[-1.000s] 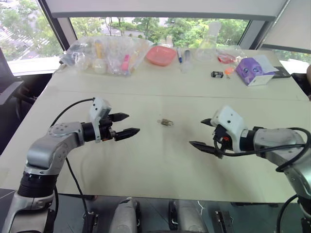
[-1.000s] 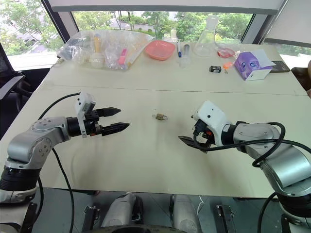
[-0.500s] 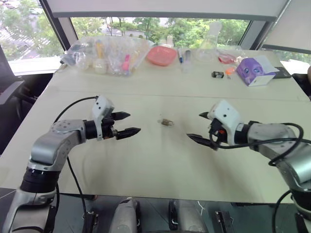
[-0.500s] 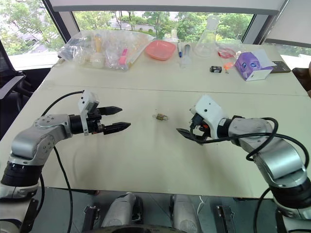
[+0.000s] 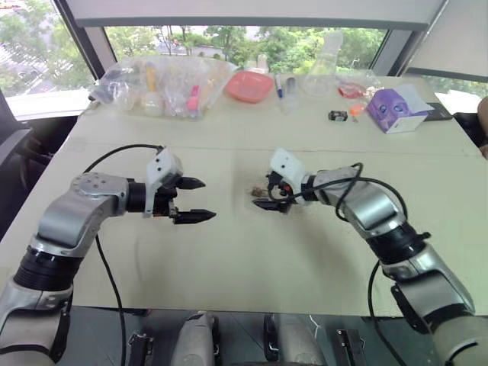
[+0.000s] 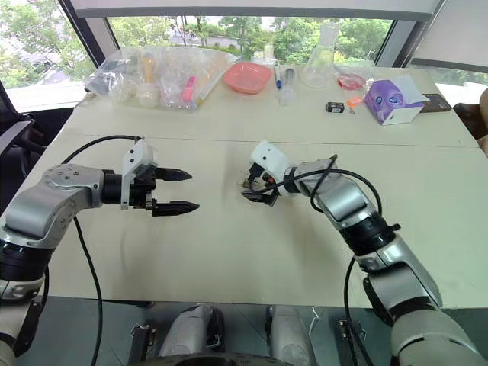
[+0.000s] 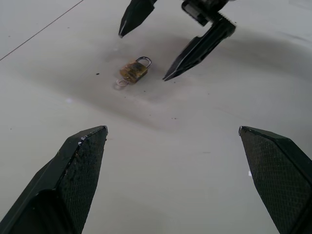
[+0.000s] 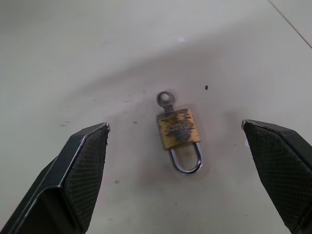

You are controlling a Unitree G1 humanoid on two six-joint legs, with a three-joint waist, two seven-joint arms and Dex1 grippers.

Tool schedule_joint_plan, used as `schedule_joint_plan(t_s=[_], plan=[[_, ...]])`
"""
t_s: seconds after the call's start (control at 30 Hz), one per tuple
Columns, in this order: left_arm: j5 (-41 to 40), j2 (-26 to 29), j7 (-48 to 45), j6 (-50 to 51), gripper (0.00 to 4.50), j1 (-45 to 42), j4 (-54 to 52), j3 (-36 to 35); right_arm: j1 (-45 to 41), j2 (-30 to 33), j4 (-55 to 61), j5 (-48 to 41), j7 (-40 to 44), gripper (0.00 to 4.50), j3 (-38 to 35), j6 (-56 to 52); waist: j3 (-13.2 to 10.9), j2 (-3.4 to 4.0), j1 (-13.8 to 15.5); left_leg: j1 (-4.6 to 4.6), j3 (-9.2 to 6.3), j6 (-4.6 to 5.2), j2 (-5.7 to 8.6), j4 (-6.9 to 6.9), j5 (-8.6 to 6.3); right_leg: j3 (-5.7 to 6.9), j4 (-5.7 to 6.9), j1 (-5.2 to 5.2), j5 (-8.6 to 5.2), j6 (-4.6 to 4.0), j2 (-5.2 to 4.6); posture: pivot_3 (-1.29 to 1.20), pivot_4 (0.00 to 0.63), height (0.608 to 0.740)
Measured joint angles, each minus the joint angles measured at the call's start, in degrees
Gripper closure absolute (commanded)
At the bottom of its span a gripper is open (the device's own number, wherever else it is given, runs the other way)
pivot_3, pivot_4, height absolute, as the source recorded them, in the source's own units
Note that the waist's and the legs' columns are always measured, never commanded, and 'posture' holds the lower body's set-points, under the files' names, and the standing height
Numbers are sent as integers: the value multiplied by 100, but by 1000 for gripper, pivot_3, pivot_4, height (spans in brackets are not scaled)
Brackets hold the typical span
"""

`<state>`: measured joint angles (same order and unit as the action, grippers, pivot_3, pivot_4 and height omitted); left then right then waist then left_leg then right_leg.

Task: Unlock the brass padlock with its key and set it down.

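The brass padlock (image 8: pixel 178 129) lies flat on the pale table (image 5: pixel 252 267), its thin silvery shackle (image 8: pixel 187 165) seated in the body. The round head of its key (image 8: pixel 165 99) sticks out of the opposite end. My right gripper (image 5: pixel 263 192) is open and hovers just over the padlock, one finger on each side, touching nothing. In the left wrist view the padlock (image 7: pixel 134 70) sits between the right gripper's two fingertips (image 7: pixel 195 51). My left gripper (image 5: pixel 206 200) is open and empty, a short way to the left of the padlock and pointing toward it.
Along the far edge stand a clear plastic bag of bits (image 5: pixel 164 80), a pink dish (image 5: pixel 251 85), a glass flask (image 5: pixel 320 72), a purple box (image 5: pixel 393 109) and a small black block with an orange bit (image 5: pixel 341 116). Bare tabletop lies in front of the arms.
My right gripper has swung forward and to the left, from open table to a spot over the padlock. The left gripper stayed in place and rolled slightly.
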<state>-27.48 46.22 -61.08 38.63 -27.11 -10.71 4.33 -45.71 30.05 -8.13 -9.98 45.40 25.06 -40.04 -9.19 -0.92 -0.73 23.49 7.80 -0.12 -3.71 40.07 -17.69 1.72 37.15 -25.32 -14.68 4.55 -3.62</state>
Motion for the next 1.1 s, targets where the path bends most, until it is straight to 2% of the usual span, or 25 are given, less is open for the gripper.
schedule_joint_plan(t_s=[0.27, 0.37, 0.57, 0.6, 0.9, 1.1], plan=[[-70, -34, 460, 249, 24, 286, -506, -255, -500, -544, -1596, 461, 503, 0, 51, 707, 0, 1, -25, -7, 0, -5, -4, -1, 3, 1, 9, 0, 0, 0, 4, 0, 150, 733], [-71, -55, 538, 253, 0, 314, -534, -281, -646, -705, -1964, 594, 606, 772, 42, 952, 0, 2, -47, -11, 1, -8, -6, -2, 5, 0, 13, 0, 0, 0, 6, 0, 150, 733], [-71, -75, 617, 253, 0, 337, -531, -295, -659, -802, -2085, 900, 803, 3710, 76, 1316, 1, 3, -32, -15, 0, -15, -6, 0, 9, 1, 19, 5, 0, 0, 4, 0, 150, 733], [-71, -78, 619, 248, 0, 339, -519, -300, -632, -768, -2016, 947, 814, 3827, 82, 1331, 1, 3, -17, -15, 0, -15, -6, 0, 9, 1, 19, 5, 0, 0, 3, 0, 150, 733], [-120, -481, 639, 197, 0, -10, 197, -329, -115, -401, -909, 1214, 803, 3812, -6, 1036, 1, 3, 0, -9, 2, -15, -1, 1, 9, 3, 15, 4, 0, 0, 0, 0, 150, 733], [-8, -577, 577, 70, 0, -91, 349, -221, 27, -396, -658, 1190, 779, 789, -237, 601, 2, 3, -17, -11, 5, -16, -3, -1, 9, 3, 15, 2, 0, 0, 4, 0, 150, 733]])
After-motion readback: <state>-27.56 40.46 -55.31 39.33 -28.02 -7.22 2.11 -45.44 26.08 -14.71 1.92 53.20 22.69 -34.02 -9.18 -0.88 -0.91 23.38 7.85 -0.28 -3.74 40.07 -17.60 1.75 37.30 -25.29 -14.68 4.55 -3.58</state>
